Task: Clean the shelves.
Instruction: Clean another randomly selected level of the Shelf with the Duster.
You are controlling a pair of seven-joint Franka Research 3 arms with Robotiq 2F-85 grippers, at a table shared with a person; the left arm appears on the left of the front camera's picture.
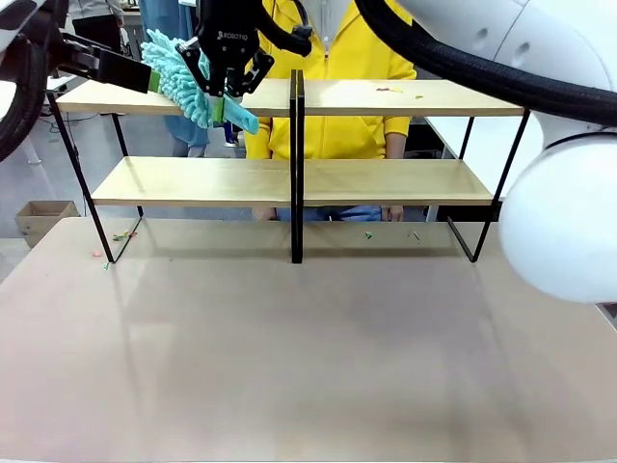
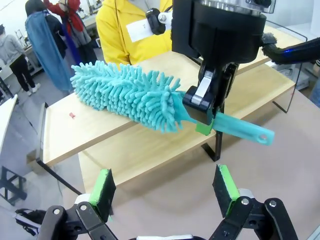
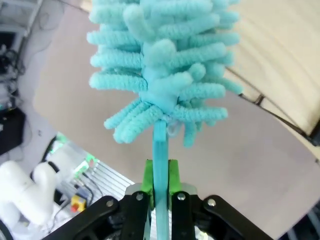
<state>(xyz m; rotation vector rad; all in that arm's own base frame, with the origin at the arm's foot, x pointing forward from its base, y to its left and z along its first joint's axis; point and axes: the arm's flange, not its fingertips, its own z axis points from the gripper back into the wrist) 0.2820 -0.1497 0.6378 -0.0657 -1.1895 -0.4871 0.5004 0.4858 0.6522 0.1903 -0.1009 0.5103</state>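
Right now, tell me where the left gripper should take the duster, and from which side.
Probably the bare handle end of the duster, past the right gripper shut near its head. It is flat and sticks out free, clear of the shelves; the fluffy head would squash. Bring the open left gripper in from the robot's side.

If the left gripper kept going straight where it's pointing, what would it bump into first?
The left gripper would most likely meet the teal duster held by the right gripper over the shelves; depth is hard to judge.
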